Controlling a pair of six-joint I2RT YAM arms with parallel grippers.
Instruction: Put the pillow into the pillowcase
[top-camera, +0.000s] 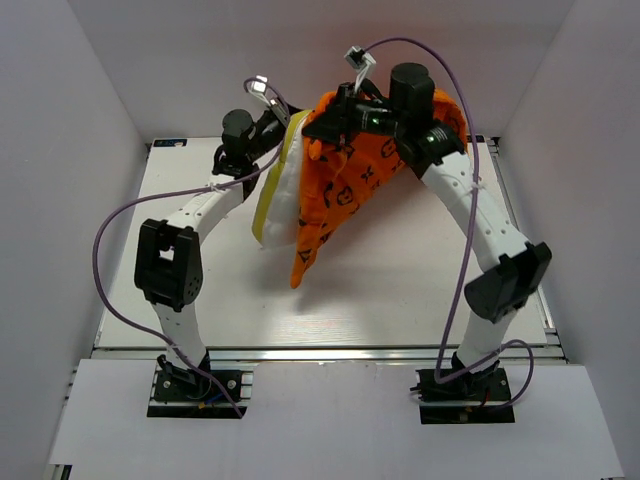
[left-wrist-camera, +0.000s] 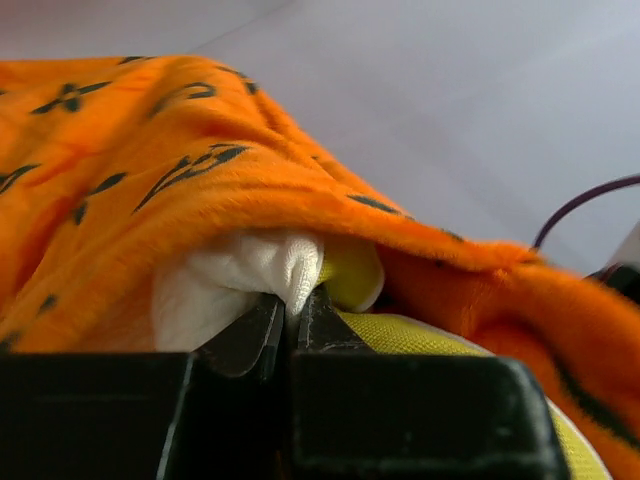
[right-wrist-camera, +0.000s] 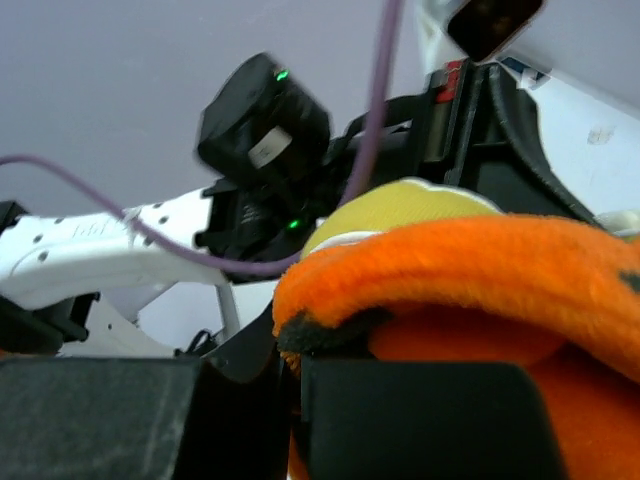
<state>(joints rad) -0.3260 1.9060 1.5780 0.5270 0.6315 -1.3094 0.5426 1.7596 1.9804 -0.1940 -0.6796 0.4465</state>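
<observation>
Inspecting the overhead view: the pillow (top-camera: 288, 195) is held up off the table (top-camera: 400, 290), over its far half, between the two raised arms. Its cream-white body and yellow side band (top-camera: 272, 190) are exposed on the left. The remainder lies under the pillowcase (top-camera: 350, 190), which covers the right portion and hangs down in a point toward the table.

Left end effector (left-wrist-camera: 290, 320): jaws nearly together, pinching a bunched fold of the pillow's white cover. The yellow band runs just to the right of the fingers, and the orange pile of the pillowcase is draped over the top of the pinched corner.

Right end effector (right-wrist-camera: 290, 370): jaws closed on the rolled edge of the pillowcase, with orange fabric spilling over the right finger. A rounded yellow part of the pillow shows just behind that edge.

Markings: the pillowcase bears black monogram motifs all over, namely flowers, stars, circles and letter-like shapes. None of them can be read as a word in any view. In the right wrist view a black housing (right-wrist-camera: 262, 125) on the opposite arm carries a green light and a pale label, too blurred to read.

A purple cable (top-camera: 110, 225) loops beside the left arm.
</observation>
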